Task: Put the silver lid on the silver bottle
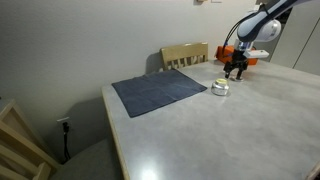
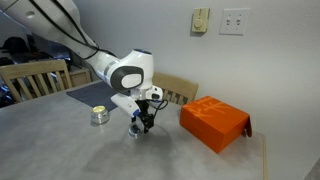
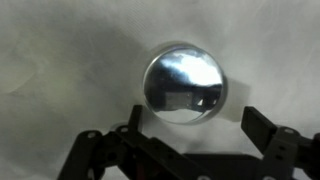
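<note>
Count on the desk (image 1: 200,130): we log one silver bottle (image 1: 220,88), one silver lid (image 3: 185,82), one orange box (image 2: 213,122) and one dark grey mat (image 1: 160,92). We note one robot arm (image 2: 128,72) carrying one hand (image 2: 140,124). Wooden chairs: two, a far chair (image 1: 185,53) and a near chair (image 1: 20,140). Pale wall plates (image 2: 235,20): two, side by side. Low wall outlet (image 1: 65,125): one.

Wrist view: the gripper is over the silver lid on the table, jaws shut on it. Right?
Not quite. The wrist view shows the gripper over the silver lid on the table, but its jaws stand open, not gripping it.
</note>
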Tool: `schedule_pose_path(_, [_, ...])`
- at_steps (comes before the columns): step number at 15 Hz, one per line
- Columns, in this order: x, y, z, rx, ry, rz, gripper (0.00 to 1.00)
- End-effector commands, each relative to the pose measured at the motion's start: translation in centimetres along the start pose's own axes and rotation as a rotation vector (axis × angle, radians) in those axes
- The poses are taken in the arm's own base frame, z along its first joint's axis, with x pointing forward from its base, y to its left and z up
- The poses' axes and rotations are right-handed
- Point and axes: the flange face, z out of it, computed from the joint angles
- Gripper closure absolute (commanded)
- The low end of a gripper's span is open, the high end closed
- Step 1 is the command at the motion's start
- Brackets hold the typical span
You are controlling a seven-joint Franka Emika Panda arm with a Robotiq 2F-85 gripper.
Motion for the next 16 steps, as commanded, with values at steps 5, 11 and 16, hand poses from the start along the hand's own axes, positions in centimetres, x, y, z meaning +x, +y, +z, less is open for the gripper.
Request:
schedule_pose_path(5, [1.3,-1.1,2.1,-0.013,-0.093,-0.004,0.00])
schedule_pose_path(11, [2.1,-1.1,2.3,-0.013,-0.131,-0.001,0.00])
schedule_pose_path(16, [2.4,-1.0,2.4,-0.013,-0.153,-0.001,0.00])
